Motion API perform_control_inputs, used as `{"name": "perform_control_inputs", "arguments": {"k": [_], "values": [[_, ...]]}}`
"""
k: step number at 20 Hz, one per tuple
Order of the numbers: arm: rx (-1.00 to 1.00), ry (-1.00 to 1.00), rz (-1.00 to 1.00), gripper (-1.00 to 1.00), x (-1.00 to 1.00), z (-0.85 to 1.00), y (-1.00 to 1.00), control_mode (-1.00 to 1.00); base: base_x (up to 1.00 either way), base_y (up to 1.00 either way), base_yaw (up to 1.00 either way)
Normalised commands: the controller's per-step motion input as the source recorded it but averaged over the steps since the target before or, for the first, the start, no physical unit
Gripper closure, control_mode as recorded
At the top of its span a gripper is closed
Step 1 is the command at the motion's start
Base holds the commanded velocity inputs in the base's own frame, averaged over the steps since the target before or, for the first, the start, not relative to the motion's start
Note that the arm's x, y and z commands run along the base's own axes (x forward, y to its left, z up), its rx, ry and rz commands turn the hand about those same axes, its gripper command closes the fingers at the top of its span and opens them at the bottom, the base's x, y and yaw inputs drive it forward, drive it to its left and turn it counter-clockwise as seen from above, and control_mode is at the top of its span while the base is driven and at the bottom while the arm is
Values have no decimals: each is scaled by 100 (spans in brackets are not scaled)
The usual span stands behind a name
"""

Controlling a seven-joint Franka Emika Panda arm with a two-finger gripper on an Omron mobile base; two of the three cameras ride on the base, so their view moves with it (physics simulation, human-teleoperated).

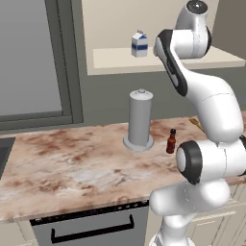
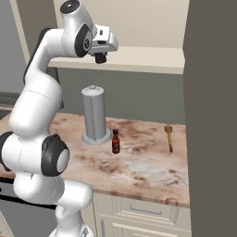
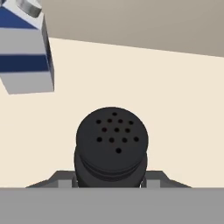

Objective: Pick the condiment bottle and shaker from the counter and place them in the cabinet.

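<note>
Gripper (image 2: 100,57): raised at the cabinet opening, clenched on the shaker; in the hand view the finger tips (image 3: 64,183) sit on either side of the shaker body.
Shaker (image 3: 111,146): black, perforated round top facing the hand camera, held over the pale shelf; whether its base touches the board cannot be told.
Cabinet (image 1: 202,60): beige open recess above the counter, flat pale shelf board.
Carton (image 1: 139,44): blue and white, upright on the shelf, to the left of the gripper and apart from the shaker.
Bottle (image 1: 171,141): dark red-brown, black cap, upright on the counter, just right of the cylinder, not touching it.
Cylinder (image 1: 140,120): tall, grey, upright on a round base on the counter.
Counter (image 1: 72,163): reddish-brown and cream marbled top with light edge.
Spoon (image 2: 169,137): wooden, lying flat on the counter, well right of the bottle.
</note>
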Motion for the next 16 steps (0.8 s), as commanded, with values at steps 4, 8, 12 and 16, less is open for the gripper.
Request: {"name": "perform_control_inputs", "arguments": {"k": [4,8,12,16], "values": [[0,0,0,100,31,-11,0,-100,0,0,0],[0,0,0,100,34,-27,-1,-100,0,0,0],[0,0,0,100,35,-27,0,-100,0,0,0],[0,0,0,100,38,-22,-1,-100,0,0,0]]}}
